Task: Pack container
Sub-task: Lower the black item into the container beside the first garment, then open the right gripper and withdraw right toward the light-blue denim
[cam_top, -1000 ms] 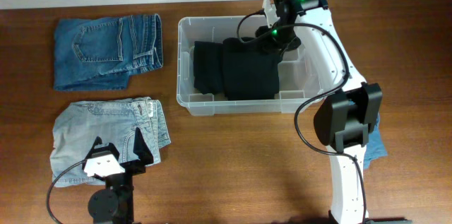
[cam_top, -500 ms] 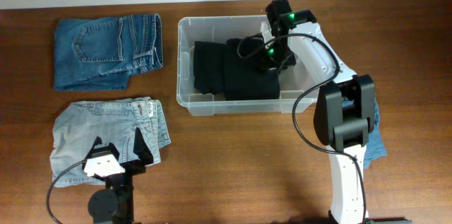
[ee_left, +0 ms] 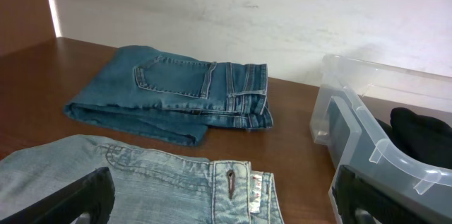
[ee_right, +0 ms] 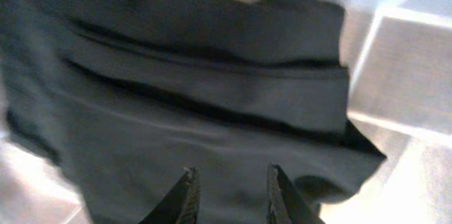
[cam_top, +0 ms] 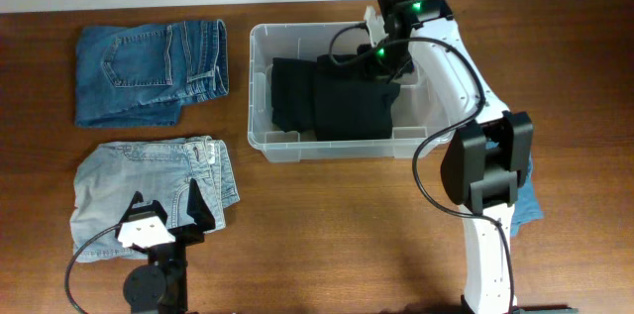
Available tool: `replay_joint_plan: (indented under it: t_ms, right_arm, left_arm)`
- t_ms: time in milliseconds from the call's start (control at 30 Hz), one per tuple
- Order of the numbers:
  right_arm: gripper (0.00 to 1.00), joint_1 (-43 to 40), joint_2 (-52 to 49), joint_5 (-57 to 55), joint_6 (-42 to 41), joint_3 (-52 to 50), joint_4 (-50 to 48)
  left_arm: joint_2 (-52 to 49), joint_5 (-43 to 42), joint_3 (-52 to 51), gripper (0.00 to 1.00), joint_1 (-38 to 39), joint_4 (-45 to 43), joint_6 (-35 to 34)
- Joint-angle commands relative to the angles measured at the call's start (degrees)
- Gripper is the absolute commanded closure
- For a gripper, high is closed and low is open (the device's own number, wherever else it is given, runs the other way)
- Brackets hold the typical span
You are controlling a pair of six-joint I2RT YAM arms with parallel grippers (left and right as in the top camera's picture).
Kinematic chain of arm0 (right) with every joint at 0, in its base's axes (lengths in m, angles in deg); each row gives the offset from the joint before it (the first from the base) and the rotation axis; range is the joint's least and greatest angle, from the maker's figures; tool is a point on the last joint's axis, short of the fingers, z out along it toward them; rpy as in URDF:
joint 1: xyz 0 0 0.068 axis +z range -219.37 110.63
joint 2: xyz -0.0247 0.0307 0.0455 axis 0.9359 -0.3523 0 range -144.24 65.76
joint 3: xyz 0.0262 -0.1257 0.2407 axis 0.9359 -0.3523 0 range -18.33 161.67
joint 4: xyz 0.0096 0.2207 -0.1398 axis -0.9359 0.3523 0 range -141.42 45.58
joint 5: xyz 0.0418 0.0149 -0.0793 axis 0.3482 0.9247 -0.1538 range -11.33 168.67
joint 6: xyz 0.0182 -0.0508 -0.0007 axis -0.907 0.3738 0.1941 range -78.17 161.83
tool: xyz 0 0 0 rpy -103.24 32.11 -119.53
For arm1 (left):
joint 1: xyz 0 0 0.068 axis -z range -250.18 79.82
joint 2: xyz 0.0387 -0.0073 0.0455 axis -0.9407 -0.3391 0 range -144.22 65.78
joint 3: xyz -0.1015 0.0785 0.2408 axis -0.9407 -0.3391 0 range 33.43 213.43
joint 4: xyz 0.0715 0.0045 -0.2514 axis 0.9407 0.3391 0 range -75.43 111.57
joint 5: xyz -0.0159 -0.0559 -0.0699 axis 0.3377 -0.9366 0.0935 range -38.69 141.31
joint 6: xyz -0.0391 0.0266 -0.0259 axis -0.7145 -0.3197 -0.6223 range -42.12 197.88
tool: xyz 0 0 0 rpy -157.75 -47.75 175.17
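The container (cam_top: pixel 256 86), a clear plastic bin, stands at the table's middle back with a folded black garment (cam_top: pixel 332 96) lying in it. My right gripper (cam_top: pixel 381 52) hovers over the bin's far right part. In the right wrist view its gripper (ee_right: pixel 229 181) stands open by a narrow gap just above the black garment (ee_right: pixel 176 97), with nothing between the fingers. The bin's pale wall (ee_right: pixel 402 61) shows at the right. My left gripper (cam_top: pixel 164 205) rests wide open over light blue jeans (cam_top: pixel 149 190) at the front left, and its gripper (ee_left: pixel 226 199) holds nothing.
Folded dark blue jeans (cam_top: pixel 149 71) lie at the back left, beside the bin's near corner (ee_left: pixel 367 111) in the left wrist view. A blue cloth (cam_top: pixel 530 200) peeks out under the right arm's elbow. A pale wall runs behind the table.
The right gripper dipped toward the black garment and has come back toward the bin's far wall, its jaws narrower than a second ago. The left arm has not moved.
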Motion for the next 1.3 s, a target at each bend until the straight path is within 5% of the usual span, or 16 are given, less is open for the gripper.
replay_joint_plan:
  t_ms: [0,967,1167,1267]
  right_arm:
    - [0.73,0.98,2.01,3.80,-0.48,0.28,-1.68]
    - [0.69,8.15,-5.07,-4.98,-3.04,-0.52,-8.68]
    - [0.56,6.99,-0.92,-5.05,-3.06,11.41,-0.48]
    - [0.28,5.16,0.57,-6.71,-3.10,20.44,6.38]
  left_arm:
    - [0.28,0.39,-0.07,0.01,-0.35,0.26,0.52]
    - [0.28,0.39,-0.07,0.01,-0.35,0.26,0.52]
    - [0.28,0.39,-0.07,0.01,-0.35,0.26,0.52]
    - [0.28,0.39,-0.07,0.01,-0.35,0.26,0.50]
